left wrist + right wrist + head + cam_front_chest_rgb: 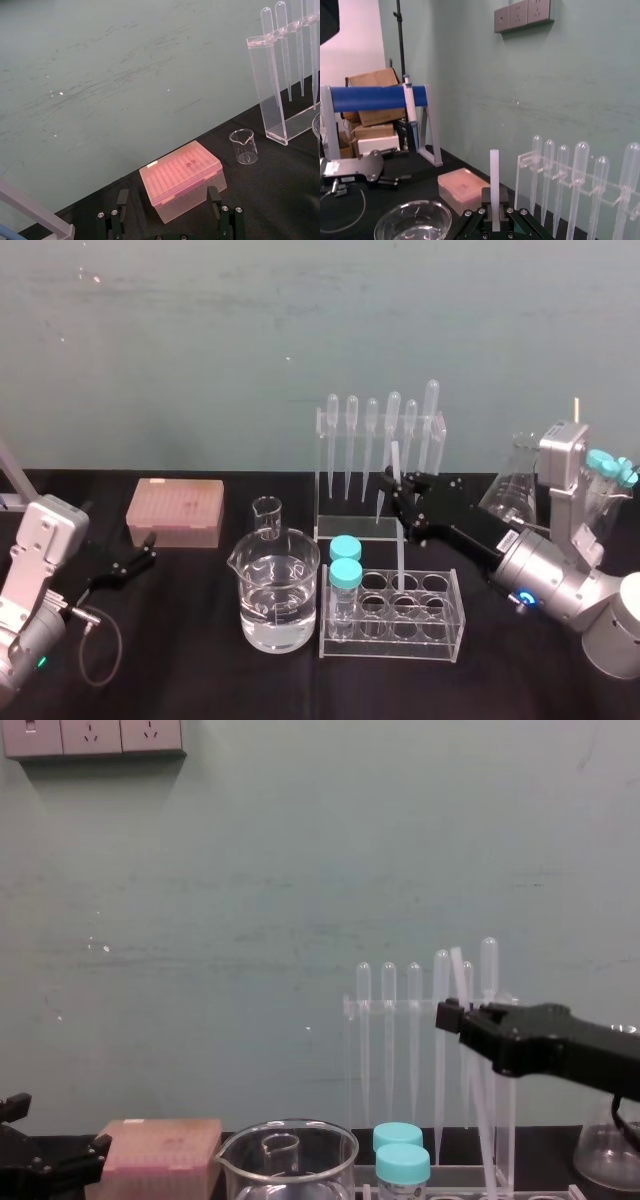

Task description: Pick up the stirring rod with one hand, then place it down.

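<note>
A pale green wall rises behind the black-covered table, which meets the wall's foot. The paint is scuffed with faint streaks and a few bright specks. High on that wall sits a row of sockets. Past the wall's far end, a black pole rises beside stacked cardboard boxes, with a paler wall behind them.

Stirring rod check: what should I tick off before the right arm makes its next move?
1. Right pincer shut on the stirring rod: ok.
2. Rod plumb: not ok, it leans in the chest view.
3. Rod's lower end clear of the tube rack: cannot tell.
4. Rod apart from the pipettes: ok, there is a gap in the right wrist view.
5. Left pincer open, parked far to the left, out of the way: ok.
</note>
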